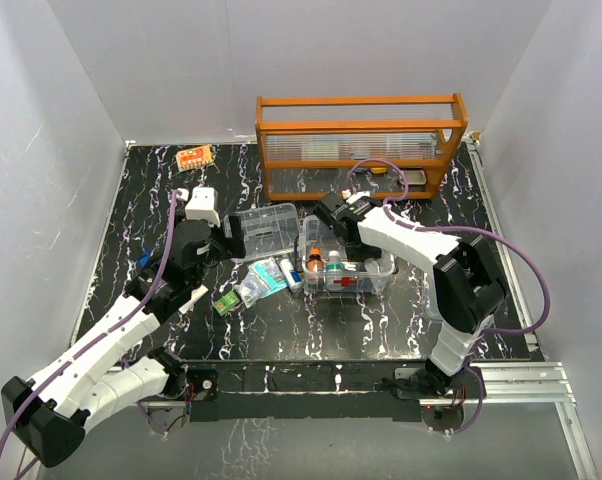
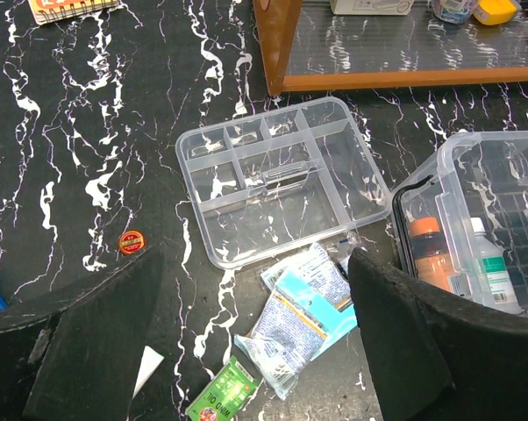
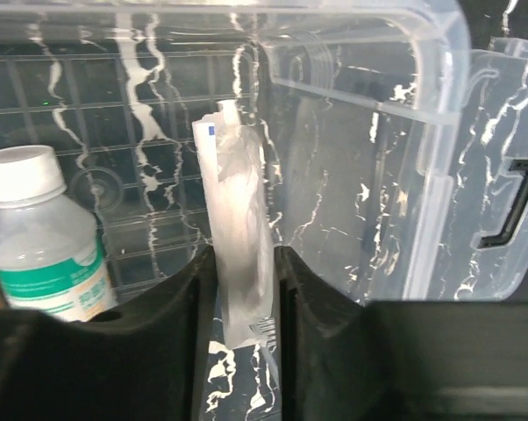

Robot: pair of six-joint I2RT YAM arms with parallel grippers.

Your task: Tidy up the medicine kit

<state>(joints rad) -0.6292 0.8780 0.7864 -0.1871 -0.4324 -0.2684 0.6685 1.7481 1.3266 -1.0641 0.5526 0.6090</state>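
Observation:
The clear medicine kit box [image 1: 366, 285], red cross on its front, stands at mid-table and holds an orange bottle [image 2: 431, 254] and a white bottle [image 3: 45, 246]. Its divided tray [image 1: 266, 230] lies empty to the left and also shows in the left wrist view [image 2: 281, 175]. The lid with a black handle [image 3: 510, 206] lies on the table to the right of the box. My right gripper [image 3: 238, 263] is opening around a thin white packet [image 3: 233, 175] that stands upright inside the box [image 3: 360, 175]. My left gripper [image 2: 255, 351] is open and empty above loose packets [image 2: 303, 316] beside the tray.
An orange wooden rack [image 1: 361, 140] stands at the back. A green Wind Oil sachet [image 2: 224, 395], a small red tin [image 2: 132, 242] and a white tube [image 1: 291, 275] lie near the packets. An orange spiral notepad [image 1: 195, 157] lies at the back left.

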